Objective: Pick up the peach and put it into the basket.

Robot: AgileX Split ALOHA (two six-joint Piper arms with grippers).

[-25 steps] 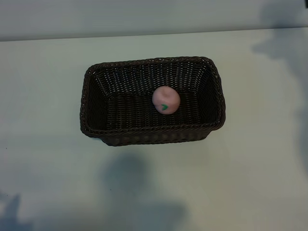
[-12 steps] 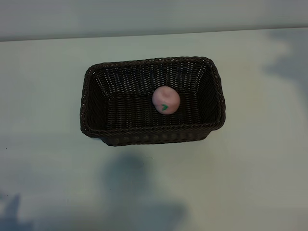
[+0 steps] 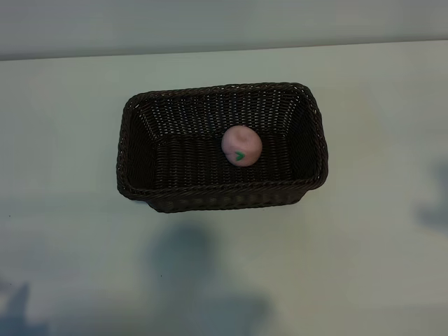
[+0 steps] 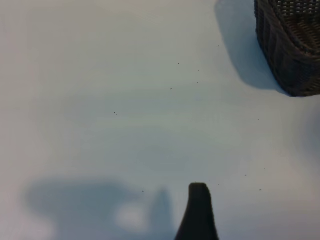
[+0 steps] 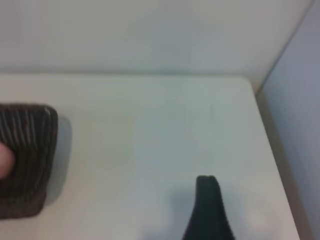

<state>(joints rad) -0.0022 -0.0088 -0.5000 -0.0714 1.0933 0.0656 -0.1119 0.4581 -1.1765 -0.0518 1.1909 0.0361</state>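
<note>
The pale-pink peach [image 3: 241, 145] with its green leaf mark lies inside the dark-brown woven basket [image 3: 136, 150], right of the middle of its floor. Neither arm appears in the exterior view. In the left wrist view one dark fingertip [image 4: 198, 200] of my left gripper hangs over bare table, well apart from the basket's corner [image 4: 290, 45]. In the right wrist view one dark fingertip [image 5: 207, 197] of my right gripper is over bare table, away from the basket's end [image 5: 27, 160], where a sliver of the peach [image 5: 5, 159] shows. Both grippers are open and hold nothing.
The pale tabletop [image 3: 364, 231] surrounds the basket on all sides. Its far edge meets a wall [image 3: 224, 21]. A side wall [image 5: 300, 100] borders the table's end in the right wrist view. Arm shadows fall on the table in front of the basket.
A shadow at the right of the exterior view has slid from the far right corner down toward the near right edge. Peach and basket have not moved.
</note>
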